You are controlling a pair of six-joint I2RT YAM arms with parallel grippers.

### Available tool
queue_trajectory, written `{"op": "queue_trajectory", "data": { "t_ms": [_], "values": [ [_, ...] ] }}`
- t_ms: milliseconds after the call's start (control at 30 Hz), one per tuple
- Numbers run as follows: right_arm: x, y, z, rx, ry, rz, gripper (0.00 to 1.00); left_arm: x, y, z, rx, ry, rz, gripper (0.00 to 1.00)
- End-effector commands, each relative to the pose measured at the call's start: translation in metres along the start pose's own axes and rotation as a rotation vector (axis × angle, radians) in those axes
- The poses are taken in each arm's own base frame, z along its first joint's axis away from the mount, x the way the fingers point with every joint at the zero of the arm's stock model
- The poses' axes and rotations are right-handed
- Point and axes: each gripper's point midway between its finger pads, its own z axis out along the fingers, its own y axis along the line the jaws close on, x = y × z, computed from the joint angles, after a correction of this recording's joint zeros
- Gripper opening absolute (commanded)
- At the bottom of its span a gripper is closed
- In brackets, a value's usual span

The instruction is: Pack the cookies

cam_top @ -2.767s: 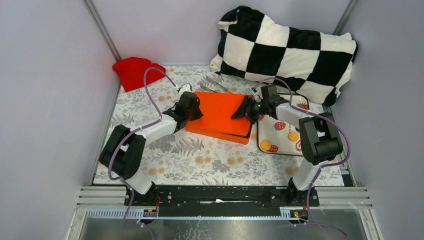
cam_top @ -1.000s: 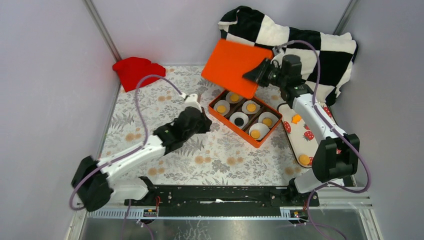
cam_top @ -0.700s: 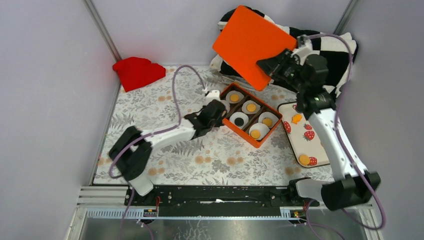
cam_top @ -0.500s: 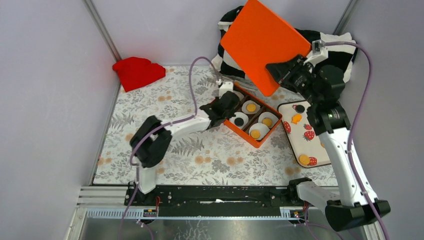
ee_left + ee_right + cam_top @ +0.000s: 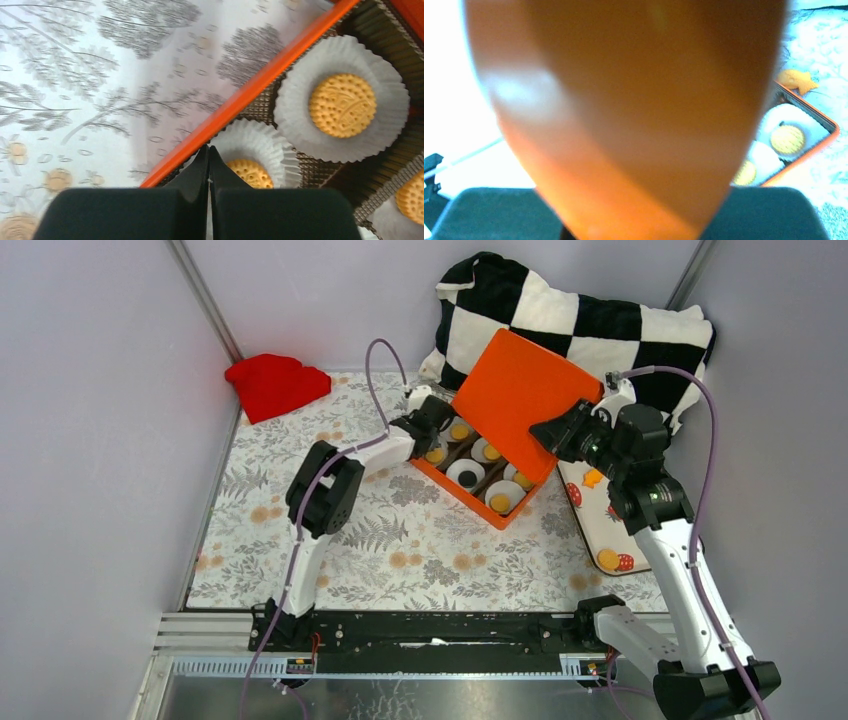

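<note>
Across the table lies a pale tablecloth printed with grey ferns and tan blossoms. At the far right a plush pillow in black and white checks slumps against the wall.

I have the right arm standing tall from the near right corner and bent back toward the middle. The right gripper is clamped on the right edge of a flat, square orange lid, tilted over the far right side of the box. From the right wrist that lid is a blurred sheet hiding nearly everything.

The left arm is folded at the elbow, its forearm reaching to the box's far left corner. The left wrist view shows me the left gripper: fingers pressed together, empty, tips at the orange rim.

Right of the box sits a white rounded tray with strawberry prints. A crumpled red cloth lies far left.

Inside the box, fluted paper cups rest on dark ridged lining, each holding one of the cookies, golden and dotted; one in the overhead view is black. Another golden one lies on the tray's near end.
</note>
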Motion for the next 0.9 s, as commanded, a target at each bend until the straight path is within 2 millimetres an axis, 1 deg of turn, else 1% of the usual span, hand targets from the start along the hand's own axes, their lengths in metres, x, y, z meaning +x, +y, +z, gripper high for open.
{"op": "queue_trajectory", "data": {
  "t_ms": [0, 133, 200, 300, 367, 400, 467, 533, 633, 733, 800, 867],
  "values": [
    [-0.015, 0.025, -0.020, -0.092, -0.069, -0.057, 0.00, -0.017, 0.030, 0.003, -0.091, -0.013, -0.038, 0.00],
    [-0.011, 0.025, -0.019, -0.103, -0.053, -0.055, 0.00, -0.004, 0.065, 0.003, -0.171, 0.034, -0.077, 0.00],
    [-0.007, 0.029, -0.015, -0.128, -0.027, -0.049, 0.00, 0.004, 0.084, -0.005, -0.200, 0.045, -0.096, 0.00],
    [0.000, 0.028, -0.003, -0.156, 0.009, -0.018, 0.00, 0.011, 0.115, -0.024, -0.272, 0.030, -0.126, 0.00],
    [0.007, 0.025, 0.006, -0.173, 0.034, 0.002, 0.00, 0.020, 0.137, -0.038, -0.313, 0.038, -0.155, 0.00],
    [0.010, 0.024, 0.011, -0.180, 0.047, 0.009, 0.00, 0.018, 0.145, -0.049, -0.320, 0.027, -0.176, 0.00],
    [0.013, 0.022, 0.018, -0.192, 0.058, 0.021, 0.00, 0.029, 0.164, -0.065, -0.366, 0.024, -0.188, 0.00],
    [0.016, 0.019, 0.026, -0.194, 0.075, 0.017, 0.00, 0.034, 0.181, -0.080, -0.408, 0.010, -0.197, 0.00],
    [0.022, 0.015, 0.036, -0.198, 0.123, -0.003, 0.00, 0.038, 0.208, -0.097, -0.464, 0.001, -0.229, 0.00],
    [0.029, 0.008, 0.046, -0.187, 0.165, -0.014, 0.00, 0.043, 0.231, -0.107, -0.490, 0.007, -0.278, 0.00],
    [0.034, 0.003, 0.053, -0.180, 0.196, -0.020, 0.00, 0.047, 0.241, -0.108, -0.491, 0.016, -0.303, 0.00],
    [0.037, 0.003, 0.057, -0.198, 0.213, -0.012, 0.00, 0.055, 0.251, -0.107, -0.514, 0.038, -0.315, 0.00]
  ]
}}
